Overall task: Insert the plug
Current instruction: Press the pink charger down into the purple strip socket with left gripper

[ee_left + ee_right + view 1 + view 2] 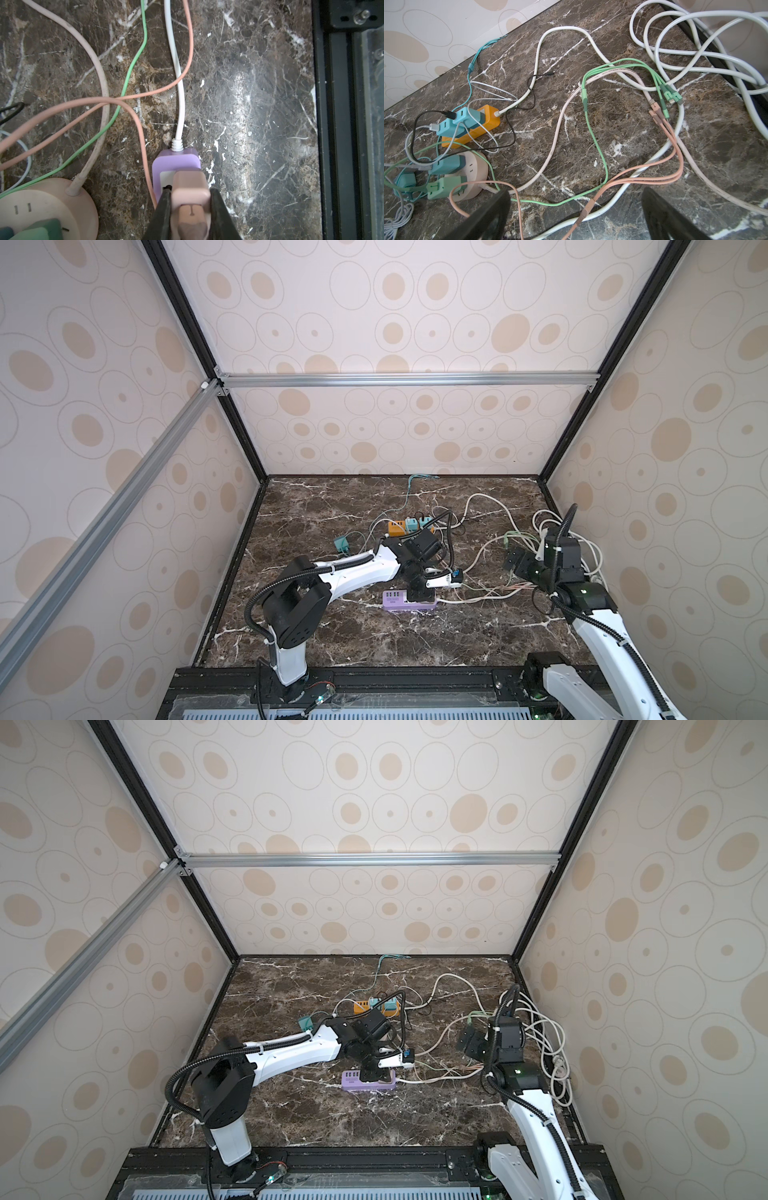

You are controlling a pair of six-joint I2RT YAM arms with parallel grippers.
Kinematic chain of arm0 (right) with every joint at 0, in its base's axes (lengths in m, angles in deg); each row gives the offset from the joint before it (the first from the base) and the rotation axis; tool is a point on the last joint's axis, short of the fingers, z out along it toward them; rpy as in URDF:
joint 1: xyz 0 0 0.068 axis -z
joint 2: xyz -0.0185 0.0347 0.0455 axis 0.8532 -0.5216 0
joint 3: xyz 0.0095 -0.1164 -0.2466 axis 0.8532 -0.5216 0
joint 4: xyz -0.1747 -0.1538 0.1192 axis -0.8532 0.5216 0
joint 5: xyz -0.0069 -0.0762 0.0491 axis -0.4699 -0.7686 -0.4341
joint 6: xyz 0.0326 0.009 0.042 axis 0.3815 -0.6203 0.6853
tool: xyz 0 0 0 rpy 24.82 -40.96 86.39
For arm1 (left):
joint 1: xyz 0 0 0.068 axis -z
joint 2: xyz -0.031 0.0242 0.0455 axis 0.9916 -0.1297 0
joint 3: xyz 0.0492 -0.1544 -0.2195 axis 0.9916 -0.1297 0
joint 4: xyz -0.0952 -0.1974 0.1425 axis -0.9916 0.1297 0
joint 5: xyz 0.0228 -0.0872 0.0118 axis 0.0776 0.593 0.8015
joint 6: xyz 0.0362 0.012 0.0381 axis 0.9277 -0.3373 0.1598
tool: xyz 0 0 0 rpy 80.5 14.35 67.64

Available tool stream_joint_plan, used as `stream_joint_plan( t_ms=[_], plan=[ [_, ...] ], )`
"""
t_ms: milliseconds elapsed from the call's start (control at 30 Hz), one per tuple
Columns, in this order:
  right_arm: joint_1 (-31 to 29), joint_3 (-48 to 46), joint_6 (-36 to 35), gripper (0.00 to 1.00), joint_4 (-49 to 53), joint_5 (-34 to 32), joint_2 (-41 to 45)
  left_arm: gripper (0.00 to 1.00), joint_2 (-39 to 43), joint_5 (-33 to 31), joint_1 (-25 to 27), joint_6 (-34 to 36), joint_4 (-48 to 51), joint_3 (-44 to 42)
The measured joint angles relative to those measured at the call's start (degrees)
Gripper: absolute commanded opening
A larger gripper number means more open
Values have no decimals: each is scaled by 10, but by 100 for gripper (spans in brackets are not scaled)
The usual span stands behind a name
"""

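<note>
pink plug (190,187) | clamped between left fingers (163,214) | over purple strip (175,161)

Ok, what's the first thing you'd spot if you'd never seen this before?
Probably the left tool pinching a pink plug at the purple power strip, near the front of the table. Then the messy tangle of white, green and pink cables sprawled on the right, and the orange power strip crammed with teal chargers at the back.
</note>
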Motion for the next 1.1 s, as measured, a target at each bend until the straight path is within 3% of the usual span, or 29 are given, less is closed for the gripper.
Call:
stream_joint_plan(
  t_ms=[433, 1100],
  plan=[
    [0, 0, 0, 99, -1, 7, -7, 0, 70, 31, -16, -32, -169, -147],
    [0, 2, 1, 99, -2, 15, -20, 0, 82, 94, -36, -43, -288, -224]
  ],
)
